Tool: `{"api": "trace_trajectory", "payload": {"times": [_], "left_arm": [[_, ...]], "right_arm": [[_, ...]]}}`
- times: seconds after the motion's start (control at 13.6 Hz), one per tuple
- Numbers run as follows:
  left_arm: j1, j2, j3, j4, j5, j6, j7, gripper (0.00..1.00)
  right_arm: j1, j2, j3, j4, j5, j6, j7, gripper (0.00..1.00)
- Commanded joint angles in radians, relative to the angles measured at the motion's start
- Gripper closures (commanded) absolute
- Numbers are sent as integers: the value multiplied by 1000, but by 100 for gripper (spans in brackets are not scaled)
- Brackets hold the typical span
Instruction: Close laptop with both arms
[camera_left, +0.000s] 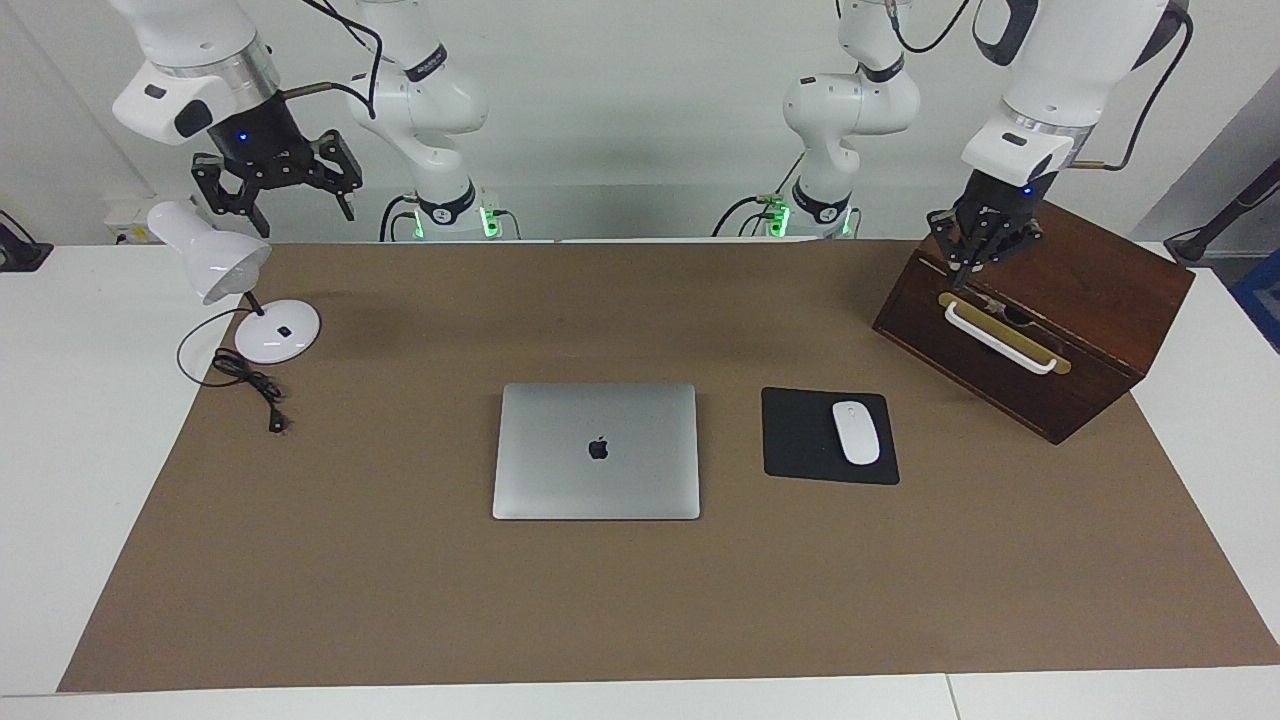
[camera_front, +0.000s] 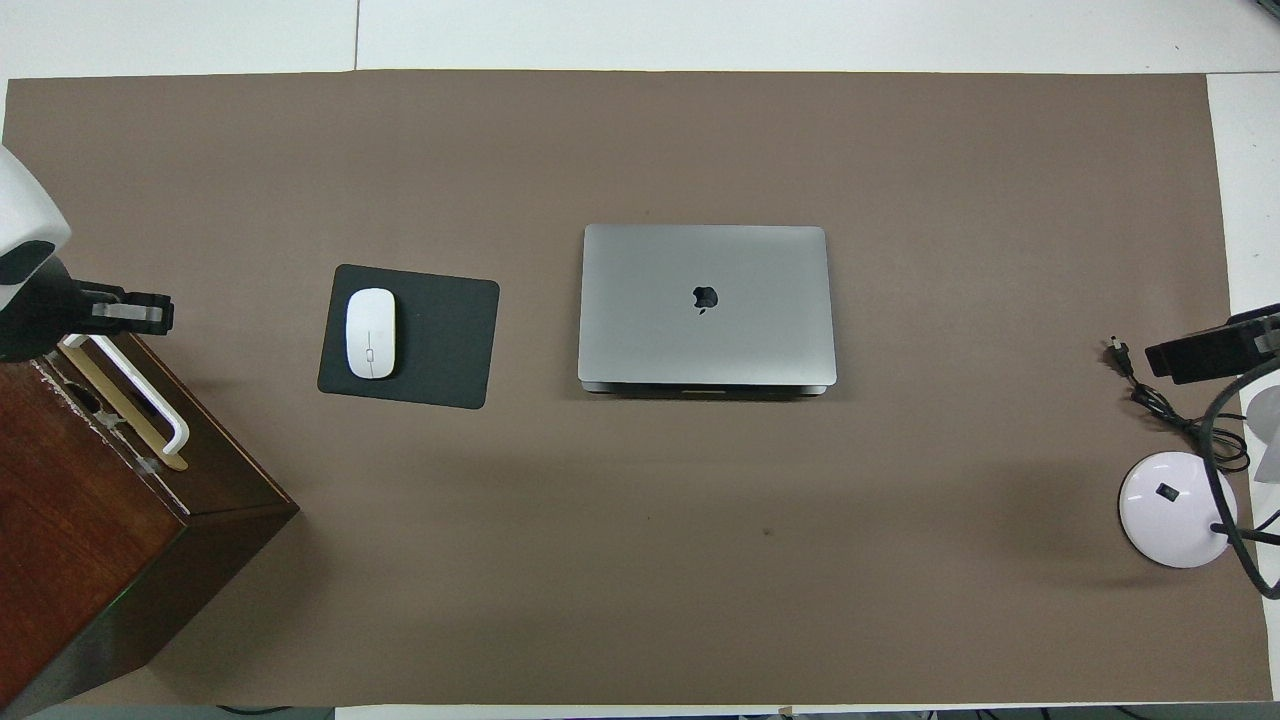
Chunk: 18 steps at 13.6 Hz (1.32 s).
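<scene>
Facing view: laptop (camera_left: 596, 450) lid-down at mid-counter, beside mouse pad (camera_left: 828, 436). Left tool (camera_left: 982, 262) pressed together over wooden box (camera_left: 1040, 320); right tool (camera_left: 275, 195) spread above lamp (camera_left: 215, 262). Probably finished; best kept raised, clear of box and lamp.

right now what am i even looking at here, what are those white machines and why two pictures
Two white robot arms stand at a table. One picture faces them from across the table; the other looks down from above their end. On the brown mat lies a closed laptop, beside it a mouse on a black pad, plus a wooden box and a desk lamp. The left tool hangs shut over the box; the right tool hangs open above the lamp. Neither holds anything.
</scene>
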Motion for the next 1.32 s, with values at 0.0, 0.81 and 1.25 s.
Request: {"api": "trace_trajectory", "payload": {"times": [0.0,0.81,1.25], "left_arm": [[5,-25,29,6,38,-34,53,100],[25,-50,113,6,47,-42,158,100],[25,-57,115,5,44,-43,115,60]], "right_arm": [[-5,-1,4,2,-16,-14,21,0],[-6,-1,3,3,-16,-14,23,0],[-8,-1,3,2,-16,-10,21,0]]}}
